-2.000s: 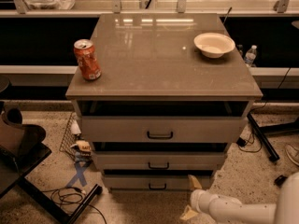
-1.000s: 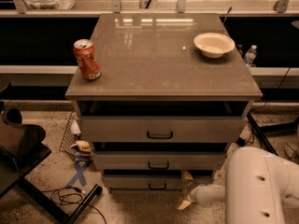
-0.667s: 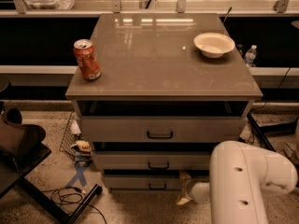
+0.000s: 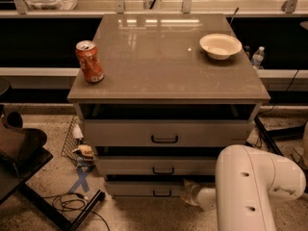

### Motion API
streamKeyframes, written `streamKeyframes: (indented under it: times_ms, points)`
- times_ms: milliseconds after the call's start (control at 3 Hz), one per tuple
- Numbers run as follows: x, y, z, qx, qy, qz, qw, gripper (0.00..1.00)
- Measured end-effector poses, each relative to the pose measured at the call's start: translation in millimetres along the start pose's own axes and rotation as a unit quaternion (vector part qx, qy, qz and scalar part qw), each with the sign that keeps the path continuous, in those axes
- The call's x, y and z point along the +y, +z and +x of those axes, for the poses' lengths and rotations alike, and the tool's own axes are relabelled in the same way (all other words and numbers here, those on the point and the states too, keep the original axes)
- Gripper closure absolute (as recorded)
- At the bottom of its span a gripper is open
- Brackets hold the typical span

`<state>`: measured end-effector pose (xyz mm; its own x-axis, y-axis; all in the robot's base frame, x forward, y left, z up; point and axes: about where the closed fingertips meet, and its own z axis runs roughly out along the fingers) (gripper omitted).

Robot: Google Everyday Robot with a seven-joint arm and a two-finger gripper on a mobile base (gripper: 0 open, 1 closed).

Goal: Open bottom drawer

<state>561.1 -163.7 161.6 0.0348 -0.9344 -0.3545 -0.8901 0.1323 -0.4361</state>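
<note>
The grey cabinet (image 4: 168, 76) has three drawers. The bottom drawer (image 4: 139, 189) is the lowest and slimmest, with a small black bar handle (image 4: 162, 193). It sits about flush under the middle drawer (image 4: 154, 166). The top drawer (image 4: 166, 133) is the tallest front and stands a little out. My white arm (image 4: 255, 186) fills the lower right of the view. My gripper (image 4: 188, 192) is low at the right end of the bottom drawer, just right of its handle, visible just left of the arm.
An orange soda can (image 4: 89, 61) and a white bowl (image 4: 220, 45) stand on the cabinet top. A black chair (image 4: 21, 153) and cables (image 4: 72, 203) lie on the floor at left. A water bottle (image 4: 257, 57) stands behind at right.
My arm has swung leftward and closer, now covering more of the lower right. The gripper has moved left toward the bottom drawer's right end. The drawers have not moved.
</note>
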Motion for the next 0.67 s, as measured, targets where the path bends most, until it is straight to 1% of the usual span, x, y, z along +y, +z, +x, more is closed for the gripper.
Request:
streamKeyframes:
  times_ms: [333,667]
  points:
    - [11.6,-18.3,0.7,-0.004,0.001,-0.007,1.0,0.84]
    - [8.4,-22.5,-1.3,-0.004,0.001,-0.007,1.0,1.0]
